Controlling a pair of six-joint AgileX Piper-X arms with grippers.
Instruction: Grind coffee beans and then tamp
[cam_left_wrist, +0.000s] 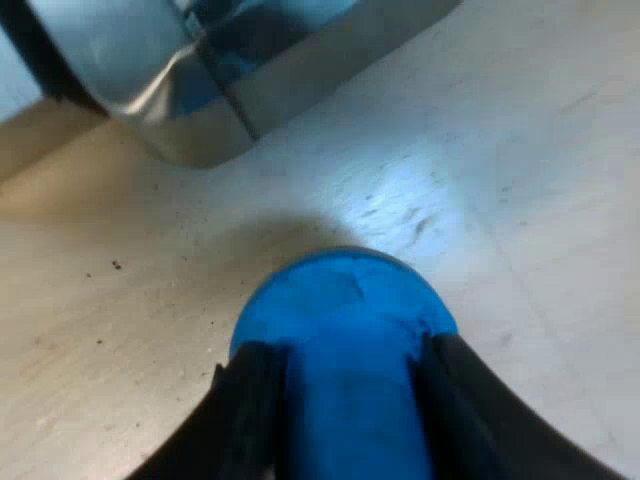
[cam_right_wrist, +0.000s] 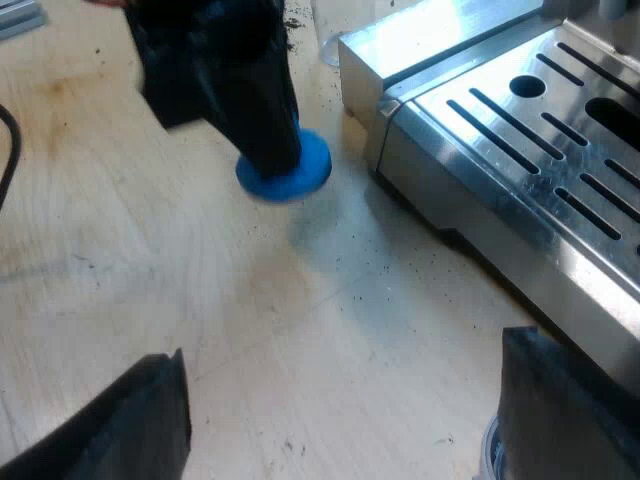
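Two fingers (cam_left_wrist: 250, 400) of L gripper (cam_left_wrist: 345, 370) clench blue tamper (cam_left_wrist: 340, 300), low over table (cam_left_wrist: 120, 330) by espresso machine (cam_left_wrist: 200, 90). R view: R gripper (cam_right_wrist: 350, 395) spread wide, empty. Tamper's in hand; tamping prob. not yet done.

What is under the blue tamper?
The pale table. The tamper hides the spot right below itself, so I cannot tell if it touches. The left pincer grips its top.
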